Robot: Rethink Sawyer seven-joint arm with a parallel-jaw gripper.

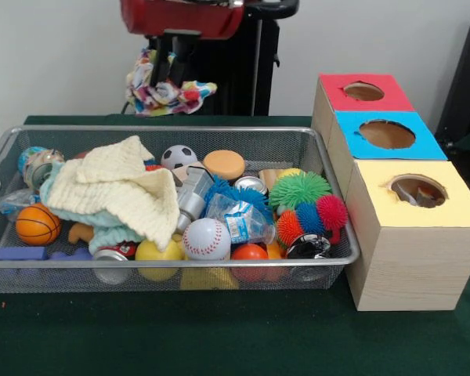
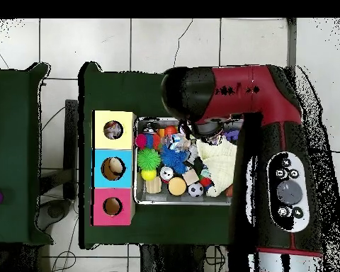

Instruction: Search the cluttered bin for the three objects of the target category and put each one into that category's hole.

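The silver wire-mesh bin (image 1: pixel 172 265) sits on the green table, full of clutter; it also shows in the overhead view (image 2: pixel 183 202), partly under the arm. My gripper (image 1: pixel 174 72) hangs above the bin's near half, shut on a small cloth piece with a bright multicolour print (image 1: pixel 169 94), which dangles clear of the bin. The overhead view hides the gripper under the red arm (image 2: pixel 233 88). The yellow-topped box with its round hole (image 1: pixel 417 190) stands right of the bin, nearest the camera; something shows inside the hole. It also shows in the overhead view (image 2: pixel 113 129). No other printed cloth pieces show in the bin.
A large cream knitted cloth (image 1: pixel 121 188) lies over the bin's left half. Around it are a basketball (image 1: pixel 37 225), baseball (image 1: pixel 206 239), soccer ball (image 1: pixel 178 157), spiky balls (image 1: pixel 299 189) and cans. Blue-topped (image 1: pixel 386 134) and red-topped (image 1: pixel 363 92) holes stand behind the yellow one.
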